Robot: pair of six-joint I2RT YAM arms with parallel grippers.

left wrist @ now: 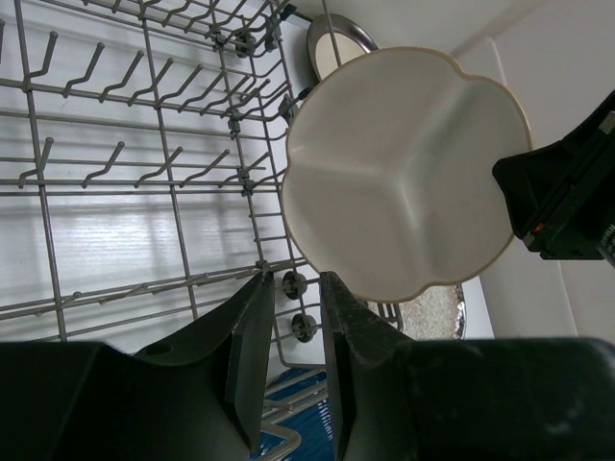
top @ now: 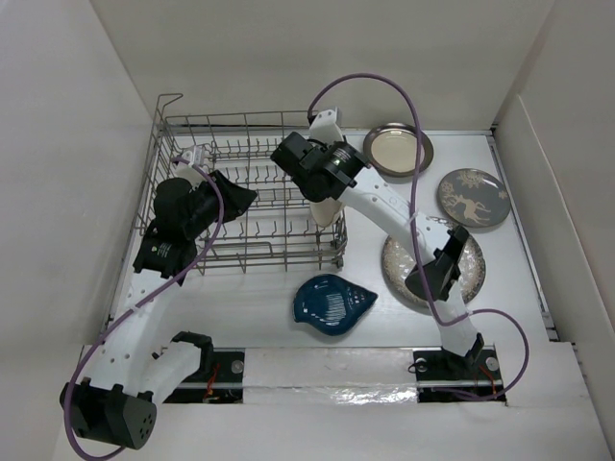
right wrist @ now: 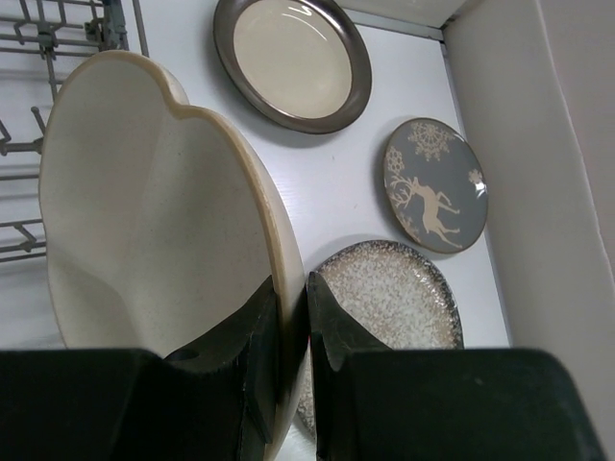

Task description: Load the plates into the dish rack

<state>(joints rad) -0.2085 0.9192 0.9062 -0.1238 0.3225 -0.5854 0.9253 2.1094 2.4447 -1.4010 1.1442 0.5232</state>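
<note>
1. No plate stands loaded in the dish rack (top: 245,125) yet, as far as I can see; its tines show bare in the top and left wrist views.
2. The 1st plate is on its way. The right gripper (right wrist: 291,288) is clenched on the rim of the cream three-compartment plate (left wrist: 404,173) and holds it on edge at the rack's right end. I cannot tell whether it is already down between the tines or just above them.
3. The left gripper (left wrist: 296,307) hovers over the left part of the rack. Its jaws are drawn near each other with a narrow gap, and they grasp nothing.
4. The other 4 plates lie flat on the table, right of the rack or near it:
   - the metal-rimmed cream plate (top: 398,149), far, just right of the rack;
   - the grey plate with a deer (top: 473,199), further right;
   - the speckled plate (right wrist: 389,298), partly under the right arm;
   - the dark blue shell-shaped dish (top: 333,305), just near of the rack's right corner.
5. My judgement is that the job is barely begun. 1 plate needs seating and releasing, then 4 more pick-ups follow.
</note>
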